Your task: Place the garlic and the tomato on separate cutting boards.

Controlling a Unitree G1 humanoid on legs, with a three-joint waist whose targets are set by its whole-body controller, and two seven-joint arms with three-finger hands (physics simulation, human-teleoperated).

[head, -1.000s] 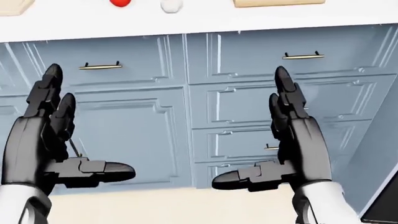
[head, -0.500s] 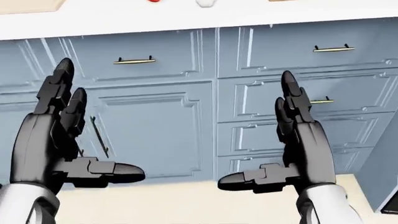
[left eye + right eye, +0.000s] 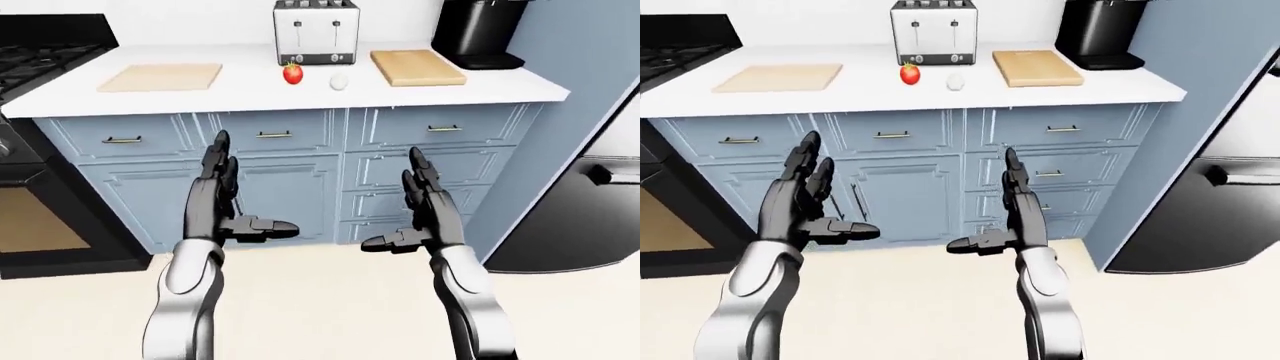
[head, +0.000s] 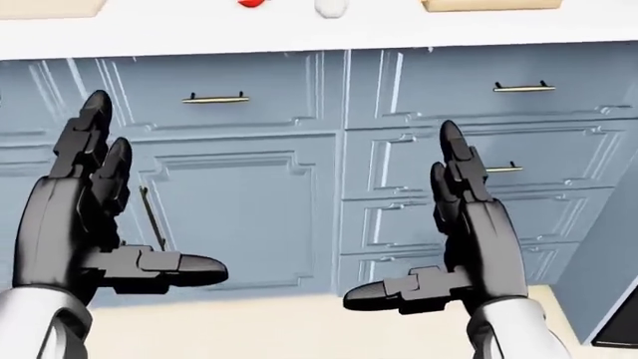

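Approach step, nothing grasped. Left hand point(image 3: 215, 202) and right hand point(image 3: 425, 214) fingers splayed, empty. Tomato point(image 3: 292, 73) and garlic point(image 3: 339, 81) on bench point(image 3: 240, 94), well beyond fingertips, between boards. Next: step closer, reach.

A smooth, matt white top is seen on the counter point(image 3: 250, 94). Pale, unvarnished-looking wood is shown by both cutting boards point(image 3: 160, 76) point(image 3: 417, 67). The toaster point(image 3: 316, 31) behind the tomato point(image 3: 292, 73) is finished in brushed metal. A glossy red skin is borne by the tomato, a dull white one by the garlic point(image 3: 339, 81). The cabinet fronts point(image 3: 290, 187) are painted matt blue, with brass-like handles point(image 3: 273, 135). Both hands point(image 4: 84, 224) point(image 4: 464, 239) are moulded in satin black plastic.
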